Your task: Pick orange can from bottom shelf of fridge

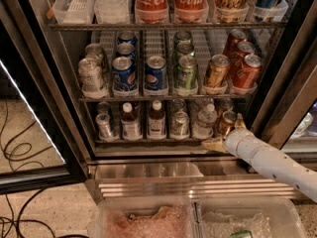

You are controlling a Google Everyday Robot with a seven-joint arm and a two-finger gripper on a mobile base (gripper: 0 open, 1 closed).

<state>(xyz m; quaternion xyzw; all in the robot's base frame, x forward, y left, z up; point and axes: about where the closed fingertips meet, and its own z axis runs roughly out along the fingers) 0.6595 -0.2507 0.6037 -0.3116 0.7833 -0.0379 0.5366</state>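
Fridge (148, 173): door open, three racks of drinks in view above a ribbed steel base.
Bottom shelf (148, 141): lowest rack, holding small cans and bottles in lanes.
Orange can (227, 121): upright at the front of the rightmost lane on the bottom shelf, at about 4 o'clock in the fridge opening.
Neighbour: a clear water bottle (204, 121) stands just beside the can, at its 9 o'clock.
Claw (226, 133): at the can, reaching in from 4 o'clock. Its tan fingers (213, 144) are spread apart, one low at the can's 7 o'clock and one up at its 3 o'clock (whether they touch the can, I cannot tell).
Arm (277, 162): white and speckled, running from the claw down towards 4 o'clock.
Shelf above: a golden-amber can (217, 72) and red-orange cans (246, 71) at the orange can's 12 o'clock.
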